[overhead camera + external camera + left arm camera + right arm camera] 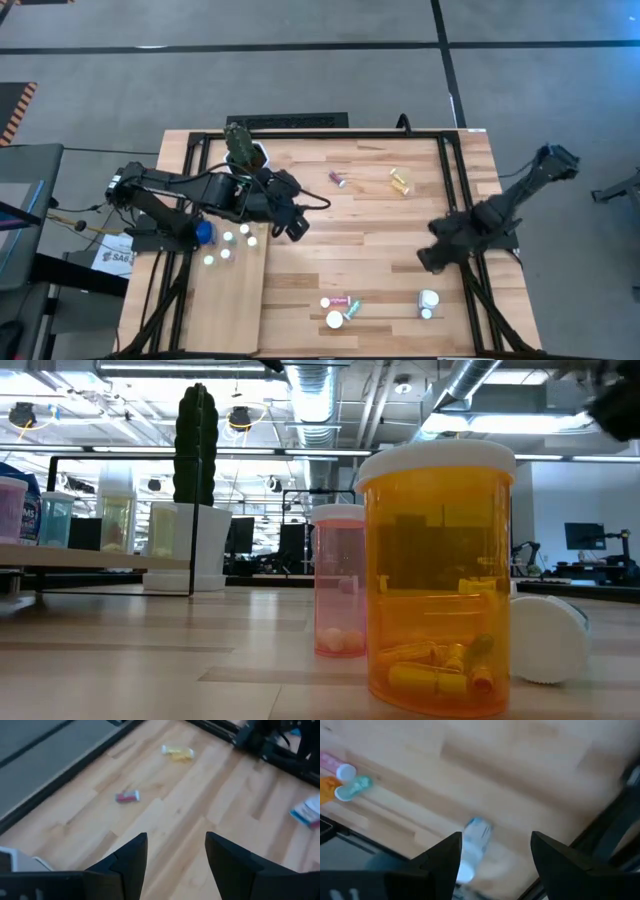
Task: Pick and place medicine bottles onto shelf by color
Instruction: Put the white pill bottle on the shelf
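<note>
My left tool point(296, 228) released, empty, near shelf point(228, 300). My right tool point(495, 851) released over fallen blue bottle point(472, 845): round body may roll from closing fingers.

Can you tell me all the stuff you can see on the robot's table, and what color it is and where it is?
Shelf: one, pale wood board, at the table's near left corner.
Bottles on the shelf: about four white caps showing, at its far end; body colors unclear from above.
Blue thing: one, blue, at the shelf's left edge; too small to name.
Pink bottle: one, lying down, far middle.
Yellow bottles: two, lying down, far, right of the pink one.
Bottle cluster: pink, green and amber, white caps, near middle.
Pale blue bottle: one, lying at the near right.
Cactus pot: one, green plant, white pot, far left.
Table: one, striped wood planks.
Left gripper: dark, open, beside the shelf.
Right gripper: dark, open, above the pale blue bottle.
</note>
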You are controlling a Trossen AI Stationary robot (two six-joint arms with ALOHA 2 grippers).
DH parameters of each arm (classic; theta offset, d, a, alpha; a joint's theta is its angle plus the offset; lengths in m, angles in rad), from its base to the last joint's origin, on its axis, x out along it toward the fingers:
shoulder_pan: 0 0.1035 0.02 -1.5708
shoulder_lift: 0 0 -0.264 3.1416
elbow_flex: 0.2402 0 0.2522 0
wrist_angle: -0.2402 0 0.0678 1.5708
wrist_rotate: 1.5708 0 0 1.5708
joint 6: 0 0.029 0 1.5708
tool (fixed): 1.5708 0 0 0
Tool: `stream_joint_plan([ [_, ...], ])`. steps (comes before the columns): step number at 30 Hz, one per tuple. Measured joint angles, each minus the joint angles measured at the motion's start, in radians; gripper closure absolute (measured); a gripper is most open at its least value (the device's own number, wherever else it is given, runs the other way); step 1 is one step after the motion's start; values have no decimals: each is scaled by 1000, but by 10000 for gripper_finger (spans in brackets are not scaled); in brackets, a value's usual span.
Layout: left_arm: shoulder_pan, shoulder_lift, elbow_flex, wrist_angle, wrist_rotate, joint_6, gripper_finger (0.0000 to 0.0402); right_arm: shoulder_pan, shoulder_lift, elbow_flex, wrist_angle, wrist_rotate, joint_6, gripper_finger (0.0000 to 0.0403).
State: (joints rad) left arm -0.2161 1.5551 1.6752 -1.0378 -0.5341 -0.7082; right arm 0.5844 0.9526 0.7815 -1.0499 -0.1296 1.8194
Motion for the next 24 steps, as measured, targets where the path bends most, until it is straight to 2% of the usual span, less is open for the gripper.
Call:
stream_joint_plan([
  [5,-1,0,0,0,41,66,216,184,84,0,156,24,284,143],
  [11,-1,0,0,5,41,145,216,292,200,0,312,83,484,143],
  [16,-1,0,0,6,41,155,216,329,282,0,377,102,562,143],
  [24,-2,0,-1,5,58,155,216,321,363,13,381,113,562,143],
])
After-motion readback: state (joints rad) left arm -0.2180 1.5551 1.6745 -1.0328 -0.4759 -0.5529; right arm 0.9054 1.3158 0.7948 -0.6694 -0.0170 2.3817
